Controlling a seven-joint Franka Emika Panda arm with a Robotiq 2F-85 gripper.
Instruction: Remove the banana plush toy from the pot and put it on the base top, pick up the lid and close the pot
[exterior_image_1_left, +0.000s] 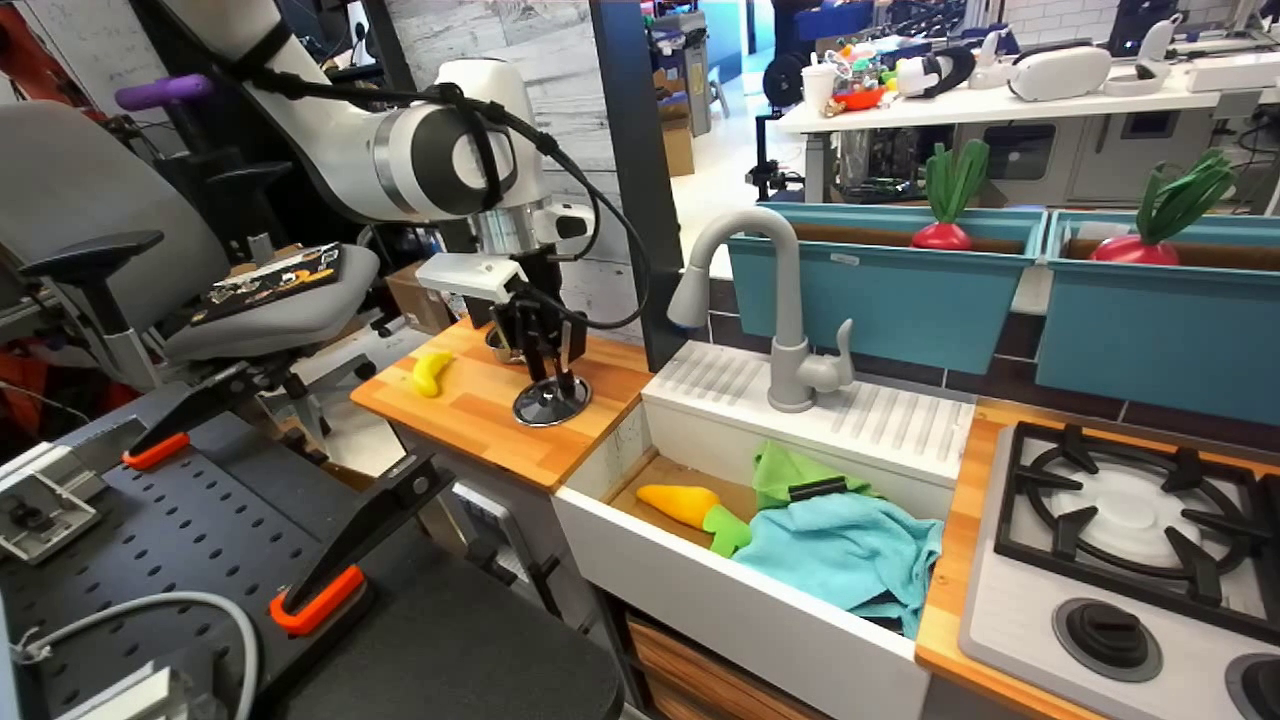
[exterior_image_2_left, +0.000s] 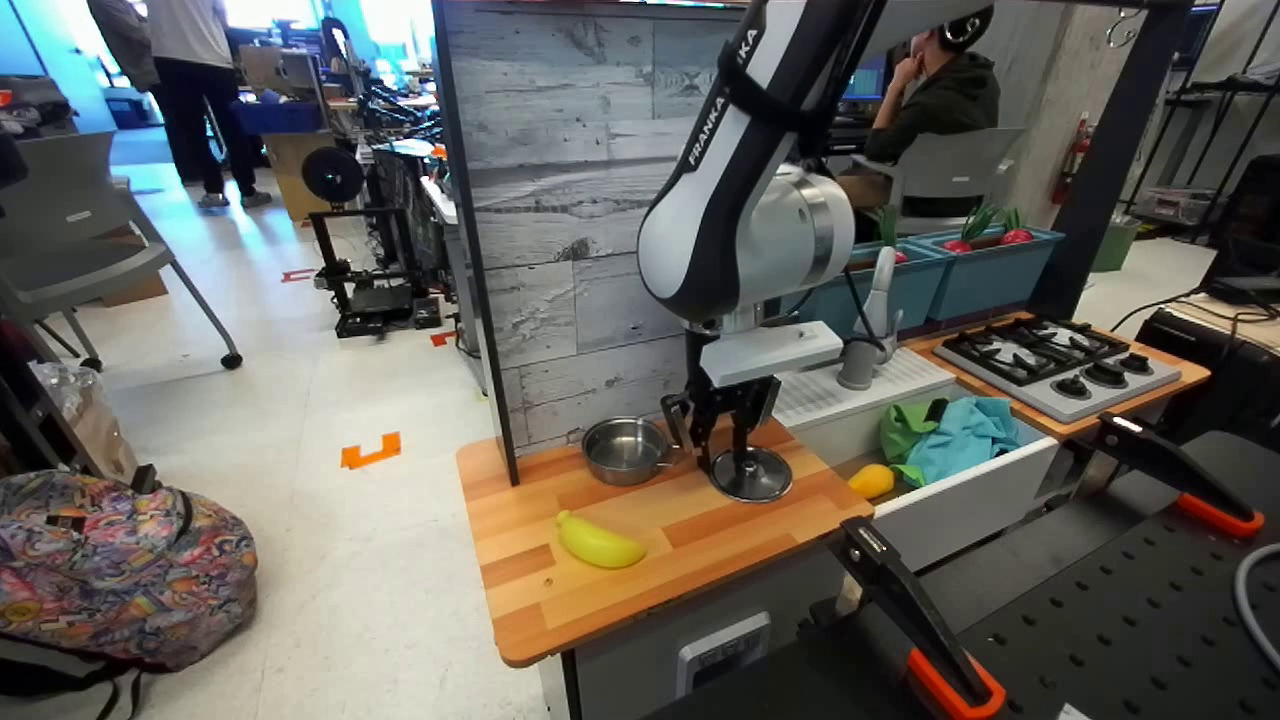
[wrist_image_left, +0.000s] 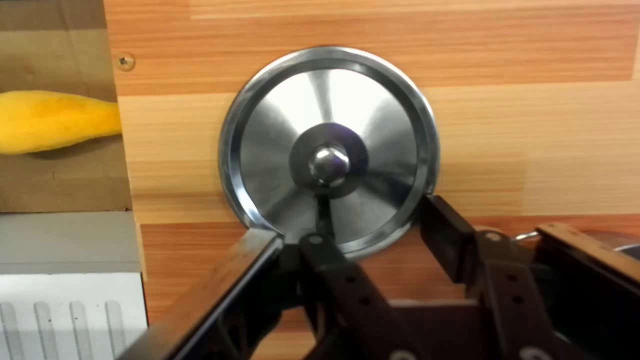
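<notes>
Over the round silvery metal lid (wrist_image_left: 328, 135) on the honey-brown wooden counter (exterior_image_2_left: 690, 535), the black two-fingered gripper (exterior_image_1_left: 553, 380) hangs part open, to my eye off-centre from the shiny steel knob (wrist_image_left: 329, 166), so closing could skid the lid.

Wht/blk arm (exterior_image_2_left: 792, 236), FRANKA mkgs (exterior_image_2_left: 707, 130), blk hand (exterior_image_2_left: 723, 460)

Yellow banana (exterior_image_2_left: 599, 541), silver lid (wrist_image_left: 329, 159) and pot (exterior_image_2_left: 622, 469), black fingers (wrist_image_left: 448, 240)
</notes>
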